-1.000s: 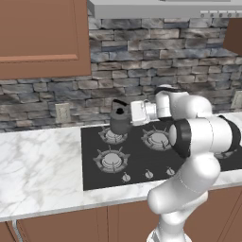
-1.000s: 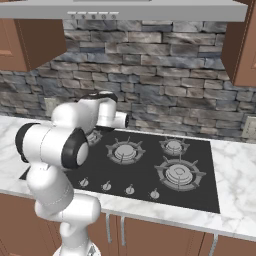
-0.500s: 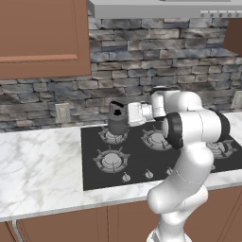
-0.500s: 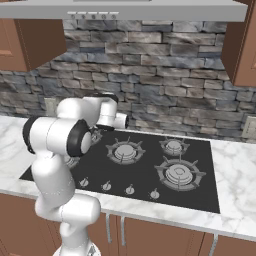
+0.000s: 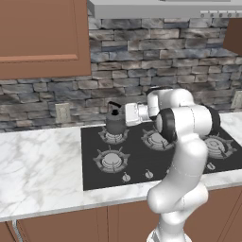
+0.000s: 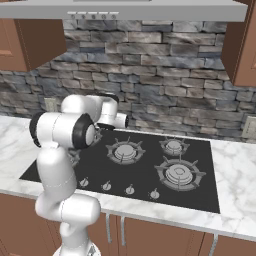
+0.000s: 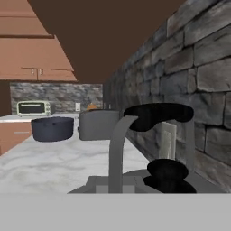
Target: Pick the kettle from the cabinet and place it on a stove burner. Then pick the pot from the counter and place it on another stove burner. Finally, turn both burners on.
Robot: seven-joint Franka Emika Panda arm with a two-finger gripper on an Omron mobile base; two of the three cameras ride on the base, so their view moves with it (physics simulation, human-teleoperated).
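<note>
The small dark grey kettle [image 5: 115, 122] stands upright on the back left burner [image 5: 113, 137] of the black cooktop [image 5: 142, 158]. My gripper [image 5: 121, 111] reaches in from the right at the level of its thin black handle and is shut on the kettle. In the hand view the arched handle [image 7: 158, 113] and the black lid knob [image 7: 167, 169] loom very close. Farther along the counter [image 7: 63, 164] sits the wide dark pot [image 7: 52, 128]. The brown cabinet [image 5: 42, 38] hangs at the upper left. From the right base view my own arm hides the kettle.
A grey toaster [image 7: 99, 124] stands beside the pot, with a toaster oven [image 7: 34, 108] behind it. Other burners [image 6: 125, 151] [image 6: 179, 174] are bare. Small knobs [image 5: 126, 177] line the cooktop's front. The stone wall runs close behind the kettle.
The gripper has carried the kettle a little to the left and down, from above the cooktop onto the back left burner. The arm's elbow has swung forward.
</note>
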